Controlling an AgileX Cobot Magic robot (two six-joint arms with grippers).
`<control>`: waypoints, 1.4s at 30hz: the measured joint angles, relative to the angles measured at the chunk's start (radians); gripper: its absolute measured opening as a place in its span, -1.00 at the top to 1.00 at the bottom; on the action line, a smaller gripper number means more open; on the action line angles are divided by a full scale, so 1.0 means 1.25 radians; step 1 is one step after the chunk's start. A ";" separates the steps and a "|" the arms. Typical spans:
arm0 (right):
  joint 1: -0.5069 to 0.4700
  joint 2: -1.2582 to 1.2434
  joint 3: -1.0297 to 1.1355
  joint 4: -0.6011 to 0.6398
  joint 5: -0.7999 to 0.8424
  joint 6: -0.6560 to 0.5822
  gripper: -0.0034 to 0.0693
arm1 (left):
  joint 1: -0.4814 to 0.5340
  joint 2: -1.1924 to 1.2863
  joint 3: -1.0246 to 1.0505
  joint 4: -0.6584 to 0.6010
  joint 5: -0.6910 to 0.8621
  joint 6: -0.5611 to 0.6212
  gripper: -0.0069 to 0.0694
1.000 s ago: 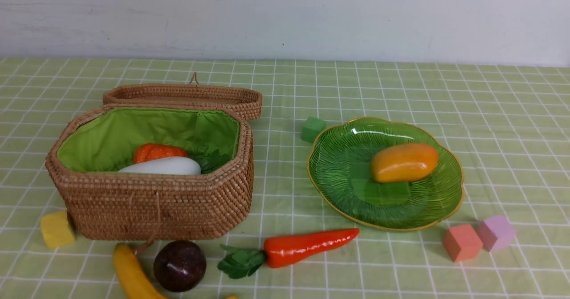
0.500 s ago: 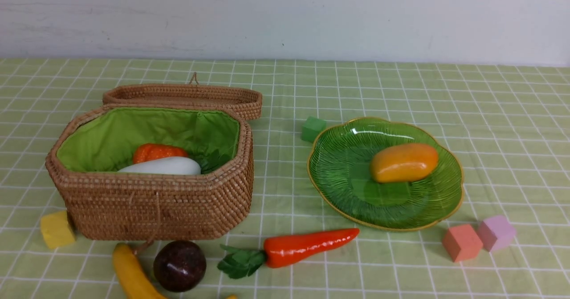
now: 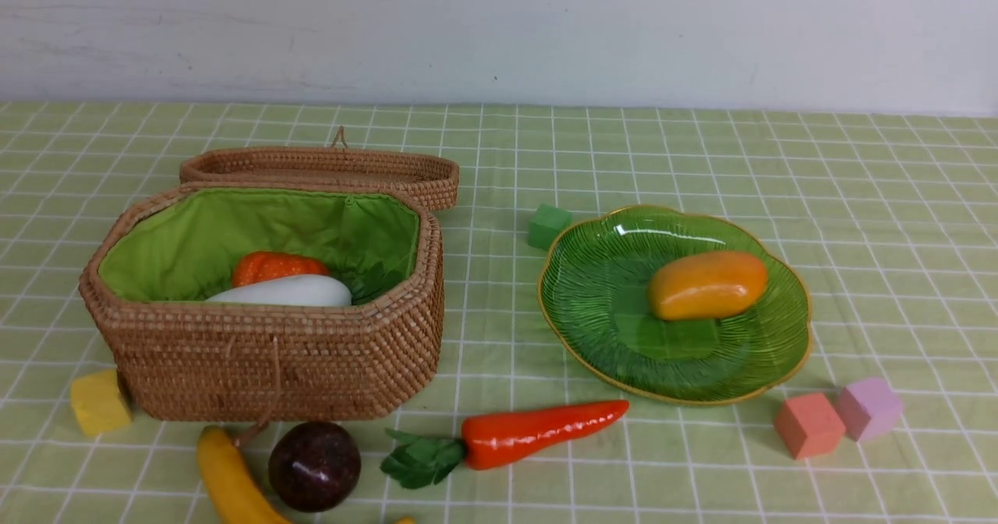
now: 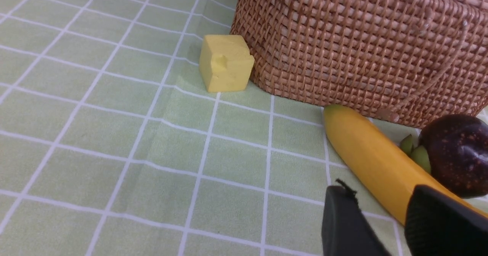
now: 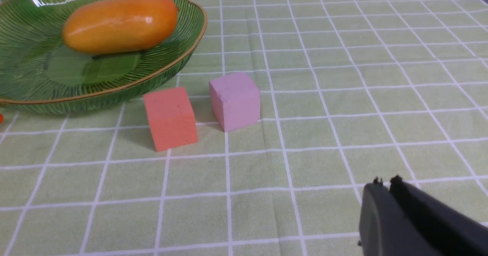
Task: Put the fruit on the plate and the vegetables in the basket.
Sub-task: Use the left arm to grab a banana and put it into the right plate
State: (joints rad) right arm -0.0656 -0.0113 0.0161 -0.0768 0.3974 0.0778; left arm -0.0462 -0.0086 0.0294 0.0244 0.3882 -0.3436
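**Sorting task, a pause between transfers.** Over the last second nothing on the green-checked tabletop [image 3: 499, 337] has shifted in the front view, so the count of sorted items is unchanged.

- **On the plate:** the orange-yellow oval toy mango [image 3: 708, 284] lies on the shallow green glass plate with the gold scalloped rim [image 3: 608, 321].
- **In the basket:** the smooth white oblong vegetable [image 3: 288, 292] and the small orange pumpkin [image 3: 273, 265] sit in the brown woven wicker basket with green lining [image 3: 265, 368].
- **Outstanding, on the cloth in front of the basket:**
  - the long yellow toy banana [image 3: 230, 481];
  - the dark purple-brown ball fruit [image 3: 314, 465] just beside it;
  - the red-orange carrot with green leaves [image 3: 538, 430].

The left pincer [image 4: 377, 200] has its jaws spread and empty and hangs close to the banana — judged the likely next pick, bound for the plate. The right pincer [image 5: 385, 183] has its jaws pressed together on nothing. It sits over bare cloth near the salmon foam cube [image 5: 170, 117] and the lilac foam cube [image 5: 235, 100].
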 joint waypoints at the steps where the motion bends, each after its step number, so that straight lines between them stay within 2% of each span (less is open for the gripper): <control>1: 0.000 0.000 0.000 0.000 0.000 0.000 0.78 | 0.000 0.000 0.000 0.000 -0.001 0.000 0.19; 4: 0.000 0.000 0.000 0.000 0.000 0.000 0.77 | 0.000 0.000 0.000 -0.006 -0.044 -0.001 0.19; 7: 0.000 0.000 0.000 0.000 -0.001 0.000 0.76 | 0.000 0.000 0.000 -0.057 -0.137 -0.019 0.19; 12: 0.000 0.000 0.000 0.000 -0.001 0.000 0.73 | 0.000 0.000 0.000 -0.223 -0.391 -0.115 0.19; 16: 0.000 0.000 0.000 0.000 -0.001 0.000 0.71 | 0.000 0.000 0.000 -0.262 -0.570 -0.124 0.19; 19: 0.000 0.000 0.000 0.000 -0.001 0.000 0.70 | 0.000 0.000 -0.026 -0.267 -0.589 -0.125 0.19; 22: 0.000 0.000 0.000 0.000 -0.001 0.000 0.69 | 0.000 0.000 -0.117 -0.257 -0.534 -0.124 0.19; 25: 0.000 0.000 0.000 0.000 -0.001 0.000 0.68 | 0.000 0.020 -0.280 -0.231 -0.421 -0.124 0.19; 26: 0.000 0.000 0.000 0.000 -0.001 0.000 0.67 | 0.000 0.024 -0.280 -0.229 -0.421 -0.124 0.19; 29: 0.000 0.000 0.000 0.000 -0.001 0.000 0.66 | 0.000 0.122 -0.507 -0.181 -0.224 -0.116 0.19; 30: 0.000 0.000 0.000 0.000 -0.001 0.000 0.66 | 0.000 0.122 -0.518 -0.177 -0.213 -0.116 0.19; 31: 0.000 0.000 0.000 0.000 -0.001 0.000 0.65 | 0.000 0.175 -0.606 -0.155 -0.117 -0.108 0.19; 32: 0.000 0.000 0.000 0.000 -0.001 0.000 0.65 | 0.000 0.190 -0.617 -0.152 -0.104 -0.107 0.19; 33: 0.000 0.000 0.000 0.000 -0.001 0.000 0.65 | 0.000 0.247 -0.701 -0.136 0.009 -0.103 0.19; 34: 0.000 0.000 0.000 0.000 -0.001 0.000 0.64 | 0.000 0.283 -0.738 -0.132 0.070 -0.101 0.19; 37: 0.000 0.000 0.000 0.000 -0.001 0.000 0.64 | 0.000 0.368 -0.797 -0.120 0.201 -0.086 0.19; 42: 0.000 0.000 0.000 0.000 -0.001 0.000 0.61 | 0.000 0.509 -0.806 -0.052 0.361 0.009 0.19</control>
State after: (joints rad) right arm -0.0656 -0.0113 0.0161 -0.0771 0.3965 0.0778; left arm -0.0462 0.6275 -0.9787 -0.0405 0.8393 -0.3328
